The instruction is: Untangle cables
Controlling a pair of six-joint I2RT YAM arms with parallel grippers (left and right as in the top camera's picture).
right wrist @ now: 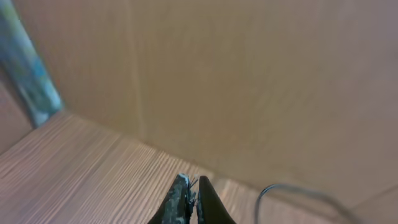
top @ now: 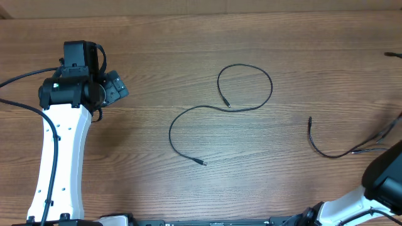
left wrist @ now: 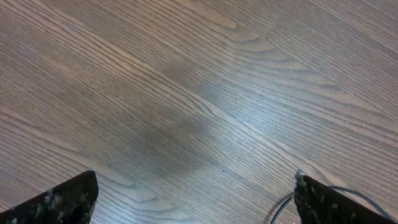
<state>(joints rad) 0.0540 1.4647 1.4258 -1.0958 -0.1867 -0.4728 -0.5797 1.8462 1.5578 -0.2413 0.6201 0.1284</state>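
**Two cords lie apart on a wooden surface (top: 188, 44) between two robot arms**

The left arm (top: 59, 157) reaches along the left edge, its pincer (left wrist: 194, 183) spread wide above bare wood. The right arm (top: 383, 182) sits at the near right corner, its pincer (right wrist: 191, 183) pressed together; whether it pinches anything cannot be told. One cord (top: 213, 107) lies mid-surface, one end curled into a loop. The other cord (top: 339, 156) lies well apart from it, near the right edge.
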